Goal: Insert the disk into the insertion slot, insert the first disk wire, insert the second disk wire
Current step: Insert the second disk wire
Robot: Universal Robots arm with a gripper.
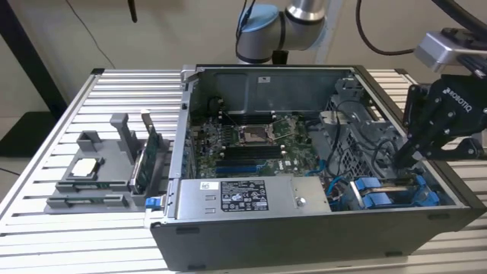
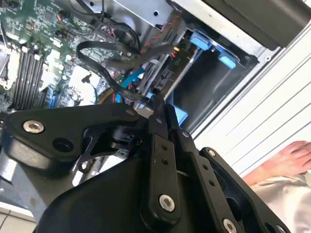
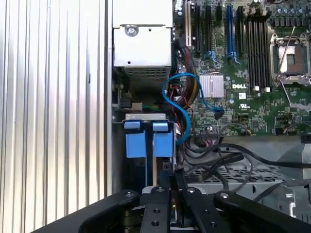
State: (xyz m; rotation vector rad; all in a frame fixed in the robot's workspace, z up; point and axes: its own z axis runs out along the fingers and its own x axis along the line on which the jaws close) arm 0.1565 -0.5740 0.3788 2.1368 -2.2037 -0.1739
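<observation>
The disk [image 1: 397, 184] stands on edge in the insertion slot [image 1: 426, 191] at the case's front corner, on the exterior view's right. Its blue carrier tabs [image 3: 148, 143] stick up in the first wrist view. My gripper [image 1: 400, 162] reaches down into the case just beside the slot, with its fingers pressed together. In both wrist views a black disk wire [image 2: 104, 73] loops from the cable bundle to the fingertips [image 2: 156, 109], which pinch its end. The same wire [image 3: 214, 162] runs to my gripper [image 3: 171, 177] right behind the blue tabs. A blue wire [image 3: 182, 111] curls near the drive bay.
The open case holds a green motherboard [image 1: 251, 142] and a grey labelled power-supply box [image 1: 243, 194] along the front wall. A grey parts stand [image 1: 99, 171] sits on the slatted table at the exterior view's left. A person's hand [image 2: 291, 155] rests outside the case.
</observation>
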